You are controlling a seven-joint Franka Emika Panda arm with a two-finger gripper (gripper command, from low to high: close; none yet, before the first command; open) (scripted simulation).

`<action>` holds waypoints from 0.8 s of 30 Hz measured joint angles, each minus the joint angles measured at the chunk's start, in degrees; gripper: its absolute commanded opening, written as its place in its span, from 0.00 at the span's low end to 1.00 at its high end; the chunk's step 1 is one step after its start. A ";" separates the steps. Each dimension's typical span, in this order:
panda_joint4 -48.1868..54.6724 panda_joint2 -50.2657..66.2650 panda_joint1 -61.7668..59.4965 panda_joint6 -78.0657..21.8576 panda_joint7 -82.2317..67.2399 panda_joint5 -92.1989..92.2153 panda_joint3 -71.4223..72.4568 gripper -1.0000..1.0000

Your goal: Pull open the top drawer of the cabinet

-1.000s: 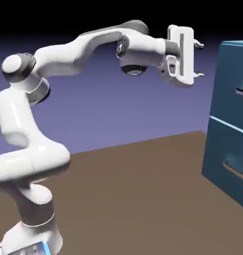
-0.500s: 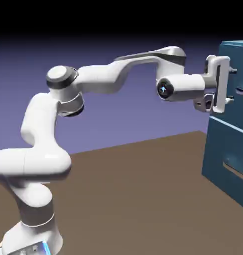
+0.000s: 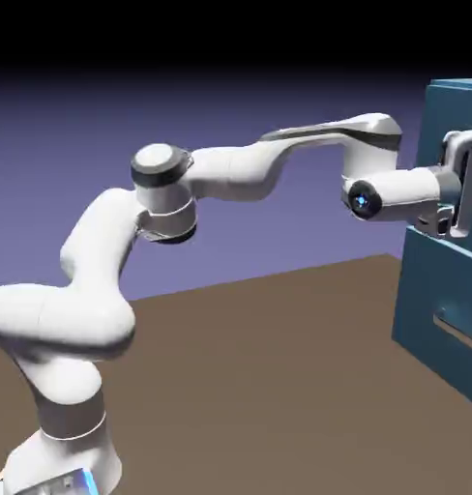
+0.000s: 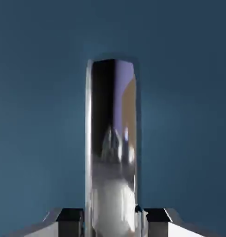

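The gripper (image 4: 113, 217) is squeezed tight on the shiny bar handle (image 4: 112, 139) of the top drawer (image 3: 457, 126), which must slide back toward the arm.

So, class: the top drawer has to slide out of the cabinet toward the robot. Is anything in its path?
Nothing visible blocks it. The gripper is shut on the top drawer's handle, and in the exterior view only the arm itself and bare table lie before the cabinet.
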 measured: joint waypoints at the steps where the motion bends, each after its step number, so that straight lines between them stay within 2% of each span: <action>1: -2.08 0.33 1.46 -0.71 -0.50 -0.04 -0.71 0.00; 14: -29.06 1.84 22.07 -9.38 -4.79 -2.67 -13.37 0.00; 24: -49.82 -3.27 39.11 -14.91 -4.22 -8.79 -27.11 0.00</action>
